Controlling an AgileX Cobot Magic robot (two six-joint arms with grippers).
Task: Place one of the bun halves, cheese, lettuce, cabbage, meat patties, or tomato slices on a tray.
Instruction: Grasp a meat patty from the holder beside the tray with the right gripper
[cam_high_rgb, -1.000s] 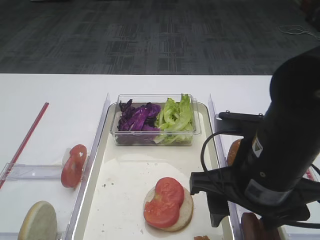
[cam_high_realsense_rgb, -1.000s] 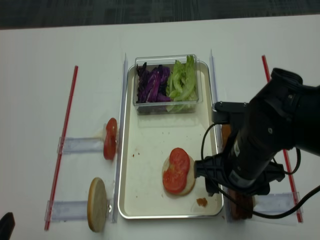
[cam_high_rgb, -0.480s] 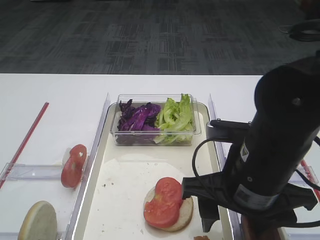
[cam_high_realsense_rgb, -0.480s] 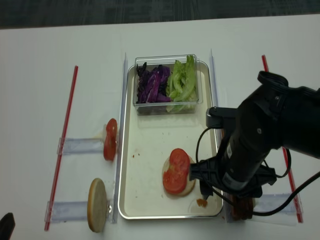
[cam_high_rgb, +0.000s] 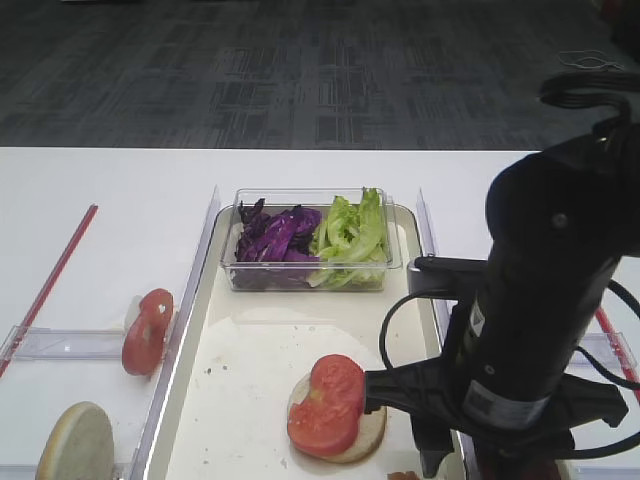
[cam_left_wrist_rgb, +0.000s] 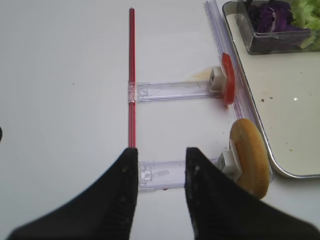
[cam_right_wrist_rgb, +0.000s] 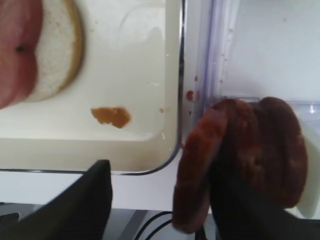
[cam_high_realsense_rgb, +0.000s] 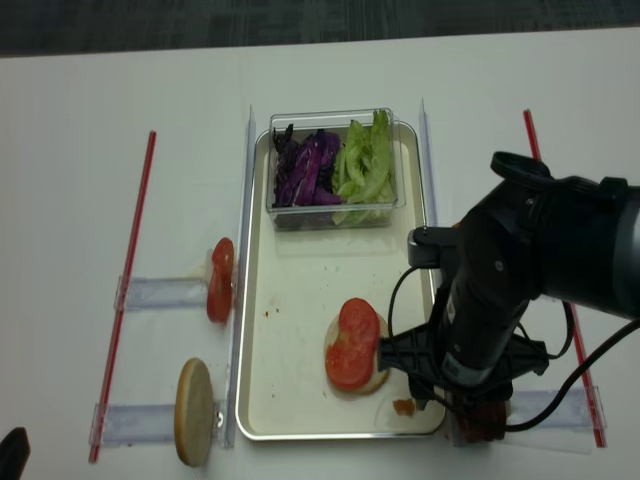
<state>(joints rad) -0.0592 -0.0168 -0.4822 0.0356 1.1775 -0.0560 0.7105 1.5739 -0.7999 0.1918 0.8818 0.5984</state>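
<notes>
The right hand (cam_right_wrist_rgb: 160, 200) is seen spread astride the nearest of the meat patties (cam_right_wrist_rgb: 200, 170), which stand on edge just outside the tray (cam_right_wrist_rgb: 177, 100) corner, one finger (cam_right_wrist_rgb: 95, 200) over the tray, while the left hand (cam_left_wrist_rgb: 160, 195) is held spread over the bench (cam_left_wrist_rgb: 65, 100).

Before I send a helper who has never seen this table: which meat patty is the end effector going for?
Start at the cream tray and find its near right corner. Just outside the rim, meat patties stand on edge in a row. The one meant, the front patty, sits nearest the tray, tipped away from the others, between the right end effector fingers.
</notes>
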